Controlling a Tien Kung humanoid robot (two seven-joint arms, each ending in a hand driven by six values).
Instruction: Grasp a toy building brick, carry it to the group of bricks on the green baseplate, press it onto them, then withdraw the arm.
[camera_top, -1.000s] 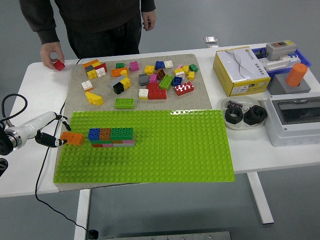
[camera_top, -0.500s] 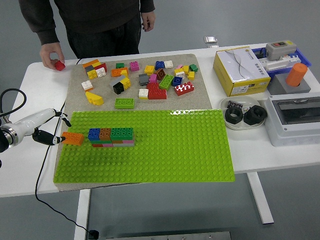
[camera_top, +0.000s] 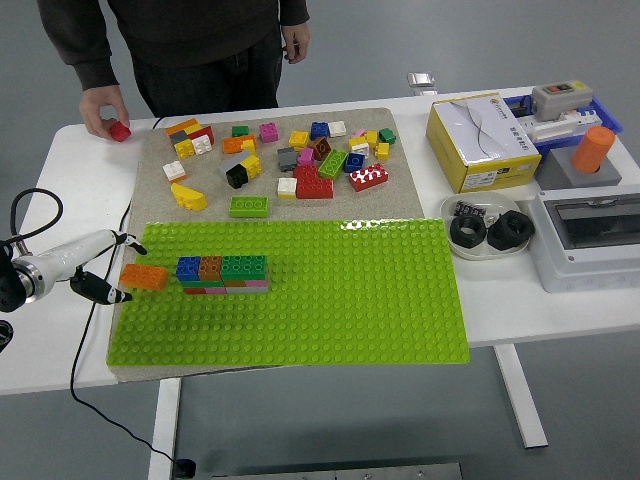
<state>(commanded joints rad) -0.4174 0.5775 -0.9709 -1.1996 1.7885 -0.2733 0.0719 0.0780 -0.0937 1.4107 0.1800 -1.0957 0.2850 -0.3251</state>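
An orange brick (camera_top: 145, 277) lies on the left edge of the green baseplate (camera_top: 350, 300), a small gap left of the group of bricks (camera_top: 222, 272). That group has blue, brown and green bricks on top of a red and pink layer. My left hand (camera_top: 131, 268) reaches in from the left with its fingers spread. One finger (camera_top: 122, 239) is above the orange brick and another (camera_top: 108, 293) is just below its left corner; neither clamps it. My right arm is out of view.
Several loose bricks (camera_top: 290, 155) lie on the beige mat behind the baseplate. A person stands at the far side with a hand (camera_top: 103, 112) on a red brick (camera_top: 119, 130). At the right are a yellow box (camera_top: 480, 140), a plate of black nuts (camera_top: 488, 230) and a grey switch box (camera_top: 590, 240).
My lower finger, which touched the orange brick's left end, has dropped below its corner. The brick has hardly moved. The person's hand stays on the red brick.
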